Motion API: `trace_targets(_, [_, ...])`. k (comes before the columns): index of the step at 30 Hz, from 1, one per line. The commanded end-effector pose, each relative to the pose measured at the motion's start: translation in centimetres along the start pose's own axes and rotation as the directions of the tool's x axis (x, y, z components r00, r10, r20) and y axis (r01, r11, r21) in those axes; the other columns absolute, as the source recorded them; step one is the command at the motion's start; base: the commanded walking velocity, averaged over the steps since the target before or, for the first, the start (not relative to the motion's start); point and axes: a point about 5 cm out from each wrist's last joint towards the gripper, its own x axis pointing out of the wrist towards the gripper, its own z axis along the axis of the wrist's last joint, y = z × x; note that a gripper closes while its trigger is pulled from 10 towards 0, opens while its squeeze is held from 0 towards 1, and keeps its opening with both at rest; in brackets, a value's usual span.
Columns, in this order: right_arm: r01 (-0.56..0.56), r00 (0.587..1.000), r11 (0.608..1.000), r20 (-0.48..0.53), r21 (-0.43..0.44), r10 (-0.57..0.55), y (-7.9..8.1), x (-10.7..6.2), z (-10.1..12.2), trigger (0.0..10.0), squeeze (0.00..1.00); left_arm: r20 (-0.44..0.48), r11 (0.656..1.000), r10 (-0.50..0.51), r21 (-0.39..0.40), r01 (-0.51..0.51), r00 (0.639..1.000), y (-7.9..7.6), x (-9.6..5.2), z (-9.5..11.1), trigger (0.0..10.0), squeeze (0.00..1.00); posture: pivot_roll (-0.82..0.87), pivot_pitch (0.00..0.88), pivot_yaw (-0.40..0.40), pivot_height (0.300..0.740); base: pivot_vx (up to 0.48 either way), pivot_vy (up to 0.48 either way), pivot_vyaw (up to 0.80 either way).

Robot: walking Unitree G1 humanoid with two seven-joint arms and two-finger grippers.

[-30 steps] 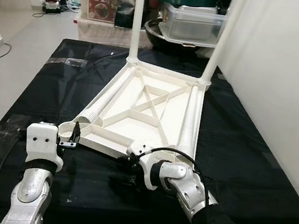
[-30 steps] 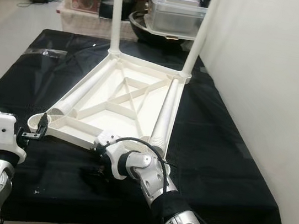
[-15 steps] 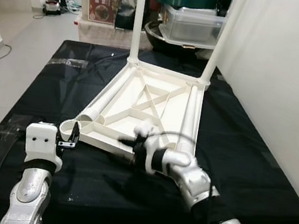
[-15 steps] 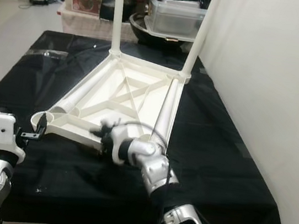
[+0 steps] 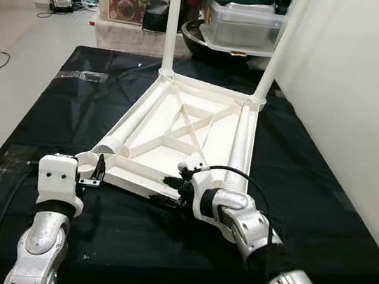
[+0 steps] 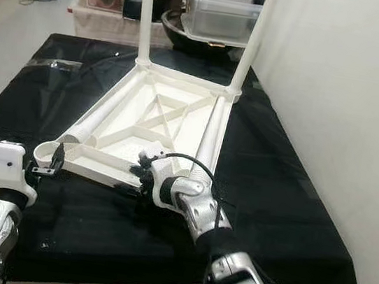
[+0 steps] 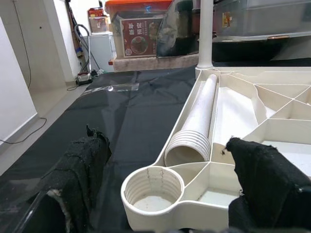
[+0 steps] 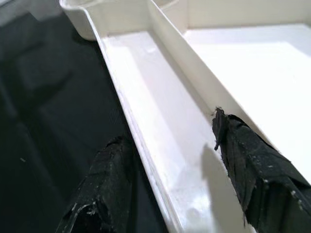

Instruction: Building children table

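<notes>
Black-covered counter (image 5: 323, 196) carries the upside-down white tabletop (image 5: 184, 131), two legs (image 5: 173, 19) screwed upright at its far corners, two loose legs (image 5: 242, 149) lying inside. Right gripper (image 5: 172, 190), jaws wide, straddles the near rim. Left gripper (image 5: 97, 171), jaws wide, at the empty corner socket (image 7: 152, 188).
</notes>
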Motion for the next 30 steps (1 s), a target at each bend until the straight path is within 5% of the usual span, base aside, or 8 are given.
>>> trace_targets(1, [-0.001,0.998,1.0,-0.071,0.018,0.003,0.1,0.0,-1.3,8.5,0.0,-0.007,1.0,-0.006,0.004,0.006,1.0,-0.1,0.0,-0.2,10.0,0.0,0.06,0.0,-0.082,0.74,0.0,0.0,0.0])
trace_targets(2, [-0.004,0.996,1.0,-0.085,0.017,0.006,0.2,0.0,-1.6,8.5,0.0,-0.007,1.0,-0.005,0.004,0.005,1.0,-0.1,0.0,-0.2,10.0,0.0,0.06,0.0,-0.082,0.74,0.0,0.0,0.0])
trace_targets(3, [-0.03,0.994,0.999,-0.104,0.01,0.031,0.4,-0.1,-2.0,1.8,0.0,-0.007,1.0,-0.005,0.006,0.005,1.0,0.0,0.0,-0.3,10.0,0.0,0.06,0.0,-0.082,0.74,0.0,0.0,0.0])
trace_targets(5, [-0.059,0.991,0.998,-0.122,-0.002,0.058,0.6,-0.2,-2.3,0.0,0.0,-0.008,1.0,-0.005,0.007,0.005,1.0,0.0,0.0,-0.3,10.0,0.0,0.06,0.0,-0.082,0.74,0.0,0.0,0.0])
trace_targets(16, [-0.334,0.929,0.87,-0.28,-0.362,0.241,1.2,-2.7,-3.6,0.0,0.0,-0.01,1.0,-0.019,0.008,0.019,1.0,-0.4,0.2,-0.4,10.0,0.0,0.04,0.0,-0.073,0.74,0.0,0.0,0.0])
trace_targets(22, [-0.452,0.89,0.7,-0.335,-0.553,0.311,0.9,-4.3,-2.8,0.0,0.0,-0.015,1.0,-0.028,0.008,0.028,0.999,-0.6,0.3,-0.6,10.0,0.0,0.03,0.0,-0.071,0.74,0.0,0.0,0.0])
trace_targets(24, [-0.527,0.847,0.525,-0.366,-0.668,0.385,1.2,-5.6,-2.3,0.0,0.0,-0.016,1.0,-0.031,0.006,0.031,0.999,-0.7,0.3,-0.6,10.0,0.0,0.03,0.0,-0.076,0.74,0.0,0.0,0.0])
trace_targets(30, [-0.566,0.817,0.385,-0.434,-0.729,0.38,0.3,-6.8,-2.3,0.0,0.0,-0.018,1.0,-0.03,0.004,0.03,0.999,-0.8,0.2,-0.6,10.0,0.0,0.03,0.0,-0.081,0.74,0.0,0.0,0.0])
